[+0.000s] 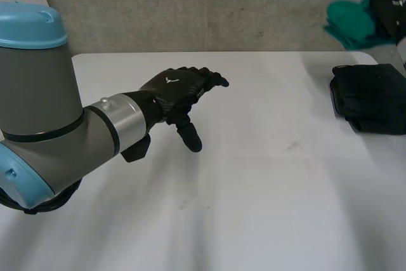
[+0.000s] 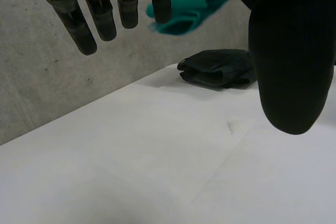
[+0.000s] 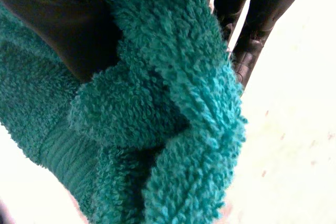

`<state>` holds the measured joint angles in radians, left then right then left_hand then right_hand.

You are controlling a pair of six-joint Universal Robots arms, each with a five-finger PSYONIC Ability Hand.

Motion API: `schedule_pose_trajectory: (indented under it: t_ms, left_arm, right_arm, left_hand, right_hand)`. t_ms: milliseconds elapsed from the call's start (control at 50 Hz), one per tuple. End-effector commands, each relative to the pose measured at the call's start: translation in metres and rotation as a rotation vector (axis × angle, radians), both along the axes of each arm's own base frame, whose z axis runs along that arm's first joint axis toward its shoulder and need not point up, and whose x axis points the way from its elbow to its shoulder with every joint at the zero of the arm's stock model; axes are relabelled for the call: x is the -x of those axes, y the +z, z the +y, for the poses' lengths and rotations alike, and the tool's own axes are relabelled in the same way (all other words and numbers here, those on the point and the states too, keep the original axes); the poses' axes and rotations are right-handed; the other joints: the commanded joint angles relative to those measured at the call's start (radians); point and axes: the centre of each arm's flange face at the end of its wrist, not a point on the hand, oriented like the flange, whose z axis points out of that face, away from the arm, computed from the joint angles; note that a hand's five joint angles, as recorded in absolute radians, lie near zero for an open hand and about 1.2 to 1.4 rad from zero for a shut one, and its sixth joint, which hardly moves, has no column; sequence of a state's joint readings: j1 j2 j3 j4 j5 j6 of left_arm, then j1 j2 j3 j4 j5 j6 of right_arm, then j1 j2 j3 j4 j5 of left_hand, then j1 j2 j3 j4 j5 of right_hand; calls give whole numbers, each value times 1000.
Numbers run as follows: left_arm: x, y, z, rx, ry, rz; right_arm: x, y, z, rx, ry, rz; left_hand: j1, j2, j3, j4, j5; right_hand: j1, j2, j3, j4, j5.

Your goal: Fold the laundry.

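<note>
My left hand (image 1: 181, 90) hovers over the white table (image 1: 254, 176) left of centre, fingers straight and thumb hanging down, holding nothing; in its wrist view the fingers (image 2: 100, 9) and thumb (image 2: 291, 66) spread apart. A teal fleecy cloth (image 1: 351, 22) hangs at the far right beyond the table, bunched in my right hand (image 1: 390, 4). In the right wrist view the teal cloth (image 3: 157, 108) is gathered between the thumb (image 3: 58, 19) and fingers (image 3: 257, 30). A folded black cloth (image 1: 371, 98) lies at the table's right edge, also visible past my left fingertips as the black cloth (image 2: 218, 68).
A grey concrete wall (image 1: 190, 4) stands behind the table. The table's far edge runs just beyond my left hand. Bare tabletop stretches between my left hand and the black cloth.
</note>
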<state>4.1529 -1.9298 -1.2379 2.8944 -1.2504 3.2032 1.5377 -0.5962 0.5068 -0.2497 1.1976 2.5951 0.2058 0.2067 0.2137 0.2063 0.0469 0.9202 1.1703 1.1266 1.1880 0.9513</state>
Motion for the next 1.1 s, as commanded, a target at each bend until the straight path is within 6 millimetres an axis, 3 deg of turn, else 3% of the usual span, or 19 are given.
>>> schedule_pose_trajectory:
  t_ms: [20, 40, 160, 180, 200, 280, 400, 480, 540, 680, 760, 820, 860, 940, 1100]
  left_arm:
    - [0, -1, 0, -8, 2, 7]
    - [0, -1, 0, -7, 2, 8]
    - [1, -1, 2, -9, -1, 13]
    - [1, 0, 1, -6, 1, 18]
    - [1, 1, 2, -2, 1, 24]
    - [2, 5, 0, 2, 8, 56]
    - [1, 7, 0, -13, 18, 81]
    - [1, 11, 1, -4, 18, 87]
    - [-1, 16, 2, 9, 21, 97]
    - [-8, 40, 1, 84, 47, 139]
    - [-29, 58, -15, 175, 179, 173]
    - [-51, 76, -30, 262, 338, 205]
    - [-62, 82, -39, 299, 430, 209]
    - [-66, 84, -44, 316, 463, 195]
    - [-68, 81, -46, 324, 465, 163]
  right_arm:
    - [43, -74, -8, -214, -8, 20]
    - [54, -88, -8, -249, -24, 22]
    - [81, -112, -3, -313, -83, 77]
    - [84, -113, -2, -315, -94, 89]
    - [88, -112, 0, -313, -113, 113]
    - [88, -89, 4, -276, -134, 148]
    - [81, -44, 16, -211, -138, 152]
    - [44, -3, 39, -158, -87, 151]
    - [0, 27, 68, -125, -27, 127]
    - [-77, 53, 141, -216, 70, -128]
    - [-96, 73, 185, -264, 98, -349]
    - [-99, 72, 209, -316, 98, -456]
    - [-102, 66, 216, -343, 94, -475]
    - [-116, 55, 234, -378, 113, -441]
    - [-118, 56, 238, -349, 79, -385]
  left_hand:
    - [31, 30, 23, 31, 16]
    - [31, 30, 23, 31, 16]
    - [17, 16, 9, 16, 1]
    - [14, 13, 6, 13, -2]
    - [11, 10, 3, 10, -5]
    - [-13, -14, -21, -13, -28]
    - [-16, -17, -24, -16, -31]
    - [-16, -17, -24, -16, -31]
    - [-16, -17, -24, -16, -31]
    - [-16, -17, -24, -16, -31]
    - [-13, -14, -21, -13, -28]
    - [-13, -14, -21, -13, -28]
    - [-16, -17, -24, -16, -31]
    - [-13, -14, -21, -13, -29]
    - [-16, -17, -24, -16, -31]
  right_hand:
    - [476, 226, 270, 208, 270]
    - [476, 226, 270, 208, 270]
    - [476, 226, 270, 208, 270]
    - [323, 73, 117, 55, 117]
    - [-112, -362, -318, -379, -317]
    - [-746, -996, -952, -1013, -951]
    - [-746, -996, -952, -1013, -951]
    - [-746, -996, -952, -1013, -951]
    - [-746, -996, -952, -1013, -951]
    - [-746, -996, -952, -1013, -951]
    - [-746, -996, -952, -1013, -951]
    - [-746, -996, -952, -1013, -951]
    - [-746, -996, -952, -1013, -951]
    - [-746, -996, -952, -1013, -951]
    - [-746, -996, -952, -1013, -951]
